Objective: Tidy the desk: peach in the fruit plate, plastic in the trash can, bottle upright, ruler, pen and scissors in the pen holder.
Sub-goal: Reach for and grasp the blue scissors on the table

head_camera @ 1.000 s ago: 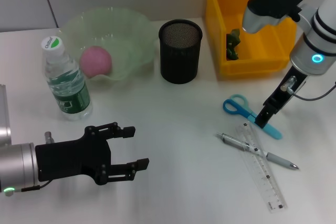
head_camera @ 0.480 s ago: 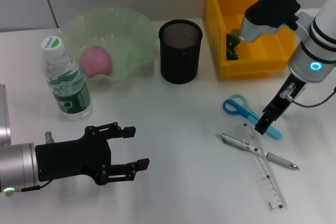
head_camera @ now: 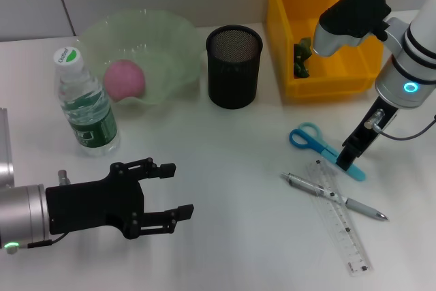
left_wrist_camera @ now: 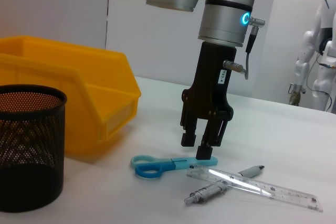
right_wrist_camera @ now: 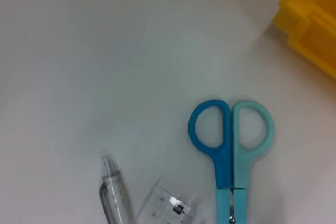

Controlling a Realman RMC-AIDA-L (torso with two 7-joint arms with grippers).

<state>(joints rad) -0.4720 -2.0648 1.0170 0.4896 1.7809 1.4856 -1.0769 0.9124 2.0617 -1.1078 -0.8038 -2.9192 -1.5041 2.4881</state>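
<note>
R gripper [left_wrist_camera: 200, 149] astride scissors [left_wrist_camera: 157, 164] blades; blade tips visible

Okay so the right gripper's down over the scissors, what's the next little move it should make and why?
Probably lower a touch more and close. The right gripper hangs open just above the blade end of the scissors, which lie flat on the table, one fingertip almost touching them. The peach is already in the plate and the bottle stands upright, so the scissors for the pen holder look like the job at hand.

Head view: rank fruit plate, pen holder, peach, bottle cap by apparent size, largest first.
1. fruit plate
2. pen holder
3. peach
4. bottle cap
All sit at a similar depth, so the order is fairly safe.
</note>
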